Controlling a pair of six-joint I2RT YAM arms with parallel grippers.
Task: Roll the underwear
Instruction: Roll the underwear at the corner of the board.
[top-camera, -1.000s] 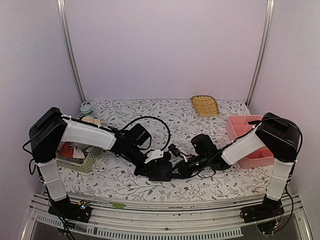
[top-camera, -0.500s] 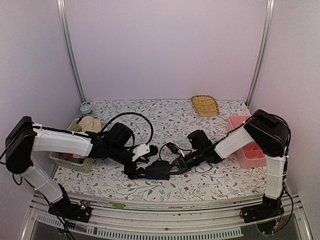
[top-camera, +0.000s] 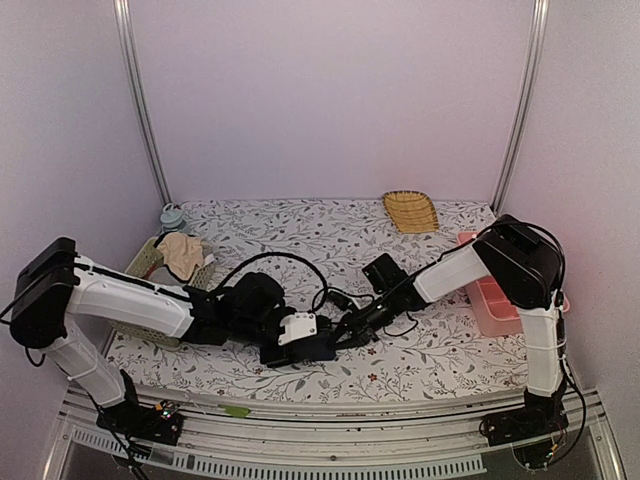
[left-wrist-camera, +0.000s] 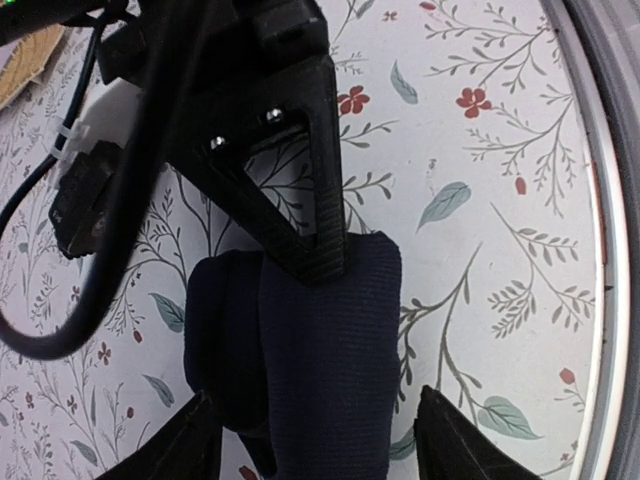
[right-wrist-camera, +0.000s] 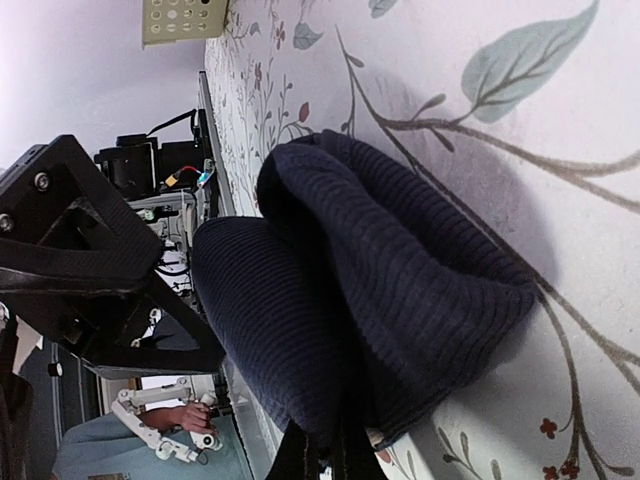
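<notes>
**Dark roll lying at the bench's near centre, both grippers meeting on it**

The underwear, a dark, ribbed piece, is lying rolled into a thick bundle on the flower-patterned bench. It is sitting near the front edge, about midway between the two arms. Its outer layer is wrapping over a second rounded fold, which is showing along one side.

The left gripper is hovering directly above the roll with its jaws spread apart. Its fingers are standing on either side of the bundle, and neither is pressing into the cloth.

The right gripper is reaching in from the opposite side with its jaws drawn fully together. In the left wrist view its black triangular finger is resting tip-down on the top end of the roll. In the right wrist view the closed tips are sitting right at the fold where the two layers meet. Whether any cloth is being pinched between them cannot be told.

From above, both arms are stretching low across the bench, and their wrists are crowding together over the bundle, hiding most of it. At the left edge, a pale basket is holding a beige cloth on top, well apart from the roll. A pink tray is standing at the right edge, and a yellow woven dish is lying at the back.
</notes>
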